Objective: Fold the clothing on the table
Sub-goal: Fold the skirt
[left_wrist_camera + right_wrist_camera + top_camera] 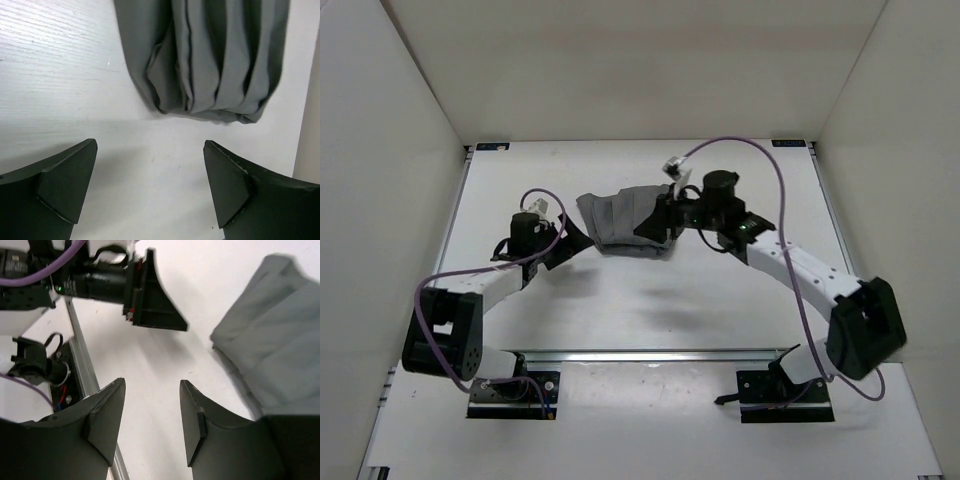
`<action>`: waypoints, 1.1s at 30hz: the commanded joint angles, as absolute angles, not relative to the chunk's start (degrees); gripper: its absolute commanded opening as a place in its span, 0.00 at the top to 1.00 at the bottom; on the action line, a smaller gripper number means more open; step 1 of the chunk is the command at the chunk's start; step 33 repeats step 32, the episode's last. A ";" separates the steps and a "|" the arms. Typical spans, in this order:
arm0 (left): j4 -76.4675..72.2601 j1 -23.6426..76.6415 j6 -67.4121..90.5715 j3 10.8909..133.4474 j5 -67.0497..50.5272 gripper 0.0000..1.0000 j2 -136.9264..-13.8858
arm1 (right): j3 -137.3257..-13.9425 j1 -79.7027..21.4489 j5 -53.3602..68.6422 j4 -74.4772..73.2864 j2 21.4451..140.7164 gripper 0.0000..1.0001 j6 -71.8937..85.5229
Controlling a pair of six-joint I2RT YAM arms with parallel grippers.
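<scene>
The left gripper (150, 172) stands wide, its two dark fingers (67, 182) far apart with only bare table (60, 75) between them. It holds nothing and touches nothing. The near hem of the clothing (210, 60) lies just beyond its fingertips, apart from them.

The right gripper (152, 412) is partly open, with a narrower gap than the left, and again only white table shows between its two fingers (105, 422). It grips nothing. The clothing lies just to one side of it in the right wrist view. Whether the finger on that side brushes the cloth cannot be told.

From above there is one garment, dark grey and pleated, lying bunched on the far middle of the table. The left gripper is just off its near-left corner and the right gripper is at its right edge. There are two arms, one on each side, each carrying one purple cable (775, 170). Two black base plates (515, 393) sit at the near edge, beside a metal rail (660, 353)
</scene>
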State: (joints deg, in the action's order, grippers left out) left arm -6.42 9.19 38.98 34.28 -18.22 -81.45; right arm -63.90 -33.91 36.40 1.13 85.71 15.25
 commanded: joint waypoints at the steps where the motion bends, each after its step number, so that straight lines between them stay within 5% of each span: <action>1: -4.57 8.97 38.14 32.18 -19.07 0.02 -75.08 | -55.74 -29.81 33.85 9.41 79.48 0.55 17.85; 11: 5.10 9.66 32.17 36.13 -20.47 0.01 -70.75 | -45.62 -18.73 30.24 3.78 62.42 0.52 17.40; 33: 6.84 10.46 29.63 35.06 -21.01 0.01 -65.03 | -43.51 -20.13 29.71 2.91 59.42 0.42 16.79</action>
